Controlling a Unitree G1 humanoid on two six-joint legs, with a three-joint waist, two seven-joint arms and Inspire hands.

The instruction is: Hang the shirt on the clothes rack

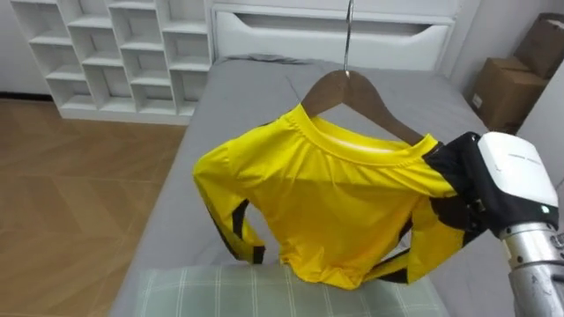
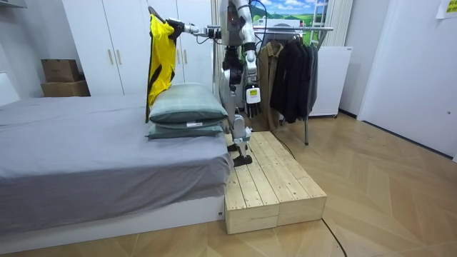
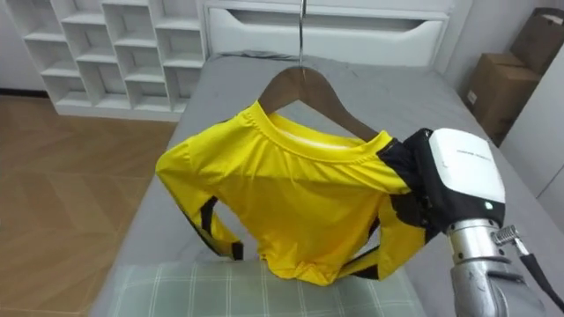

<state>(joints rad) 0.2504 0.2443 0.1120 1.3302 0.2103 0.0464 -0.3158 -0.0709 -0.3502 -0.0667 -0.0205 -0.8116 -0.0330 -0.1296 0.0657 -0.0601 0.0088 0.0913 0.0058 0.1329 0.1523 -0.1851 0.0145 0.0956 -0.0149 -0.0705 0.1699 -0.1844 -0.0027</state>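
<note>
My right hand is clamped on the yellow shirt at the shoulder on my right. The shirt's on a wooden hanger, up in the air above the pillow at the near end of the bed. Left hand hangs by my side, open and empty.

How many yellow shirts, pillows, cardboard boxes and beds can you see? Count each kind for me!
Yellow shirt: 1
Pillows: 2
Cardboard boxes: 2
Bed: 1
Total: 6
</note>
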